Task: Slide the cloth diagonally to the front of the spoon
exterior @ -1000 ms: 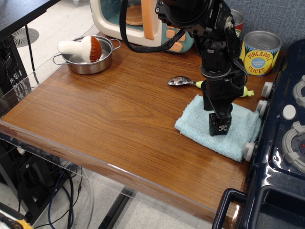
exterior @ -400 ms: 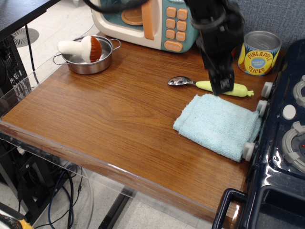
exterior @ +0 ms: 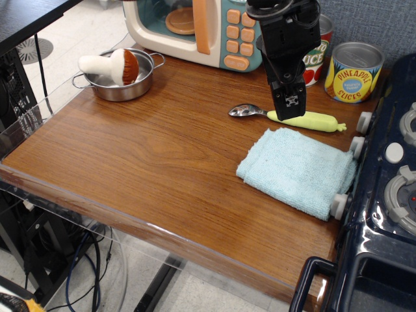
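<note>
Looking down from the front of the wooden table (exterior: pixel 149 162), you see the cloth (exterior: pixel 296 170) lying flat near the right edge, a light blue fuzzy towel set at a slant, with its right side touching the white knobs of the dark blue toy stove (exterior: pixel 383 195). Just behind it lies the spoon (exterior: pixel 286 116), its shiny bowl pointing left and its pale yellow-green handle pointing right, roughly parallel to the cloth's back edge and close beside it; you cannot tell whether the two actually touch. Your gripper (exterior: pixel 289 107) hangs above the spoon, lifted clear of the cloth, its black tip overlapping the near end of the spoon's handle from this angle. It holds nothing that you can see, but the fingers face the camera as one dark block, so you cannot tell whether they are parted or pressed together. Behind the arm stands a toy microwave (exterior: pixel 195 29) in cream, teal and orange, and to its right a red-labelled can (exterior: pixel 317 45) partly hidden by the arm, then a yellow pineapple slices can (exterior: pixel 354 71) near the back right corner. At the back left of the table you have a small metal pot (exterior: pixel 123 81) with a white-stemmed, brown-capped toy mushroom resting inside it, well apart from the cloth and spoon.
</note>
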{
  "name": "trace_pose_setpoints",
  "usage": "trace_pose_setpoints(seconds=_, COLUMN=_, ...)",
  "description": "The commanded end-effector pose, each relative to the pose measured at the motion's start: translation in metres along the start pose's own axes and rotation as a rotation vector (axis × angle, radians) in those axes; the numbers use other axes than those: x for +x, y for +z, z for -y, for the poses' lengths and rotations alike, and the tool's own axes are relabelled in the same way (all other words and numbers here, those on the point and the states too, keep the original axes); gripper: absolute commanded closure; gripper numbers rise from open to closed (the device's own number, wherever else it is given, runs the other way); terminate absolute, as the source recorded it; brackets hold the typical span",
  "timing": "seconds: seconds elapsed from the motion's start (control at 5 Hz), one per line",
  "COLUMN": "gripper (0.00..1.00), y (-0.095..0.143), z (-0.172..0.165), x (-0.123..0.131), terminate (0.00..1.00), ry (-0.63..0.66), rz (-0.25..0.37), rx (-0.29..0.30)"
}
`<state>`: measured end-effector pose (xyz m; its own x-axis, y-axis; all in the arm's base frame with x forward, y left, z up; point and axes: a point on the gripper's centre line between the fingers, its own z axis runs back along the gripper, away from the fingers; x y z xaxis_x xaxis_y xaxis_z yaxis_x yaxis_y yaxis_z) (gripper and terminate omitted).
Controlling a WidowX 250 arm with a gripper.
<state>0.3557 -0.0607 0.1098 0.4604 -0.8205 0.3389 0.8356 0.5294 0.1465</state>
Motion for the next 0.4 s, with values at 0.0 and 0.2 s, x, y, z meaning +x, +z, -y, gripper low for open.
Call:
trace_pose_setpoints(seconds=0.0, gripper=0.0, y=0.0269, z=-0.0058, x=0.0061, terminate=0.0, ry=-0.015, rz=0.045, rx=0.062)
trace_pose_setpoints(seconds=0.2, gripper=0.0, y=0.0269, z=-0.0058, x=0.0061, terminate=1.0, ry=-0.015, rz=0.045, rx=0.062)
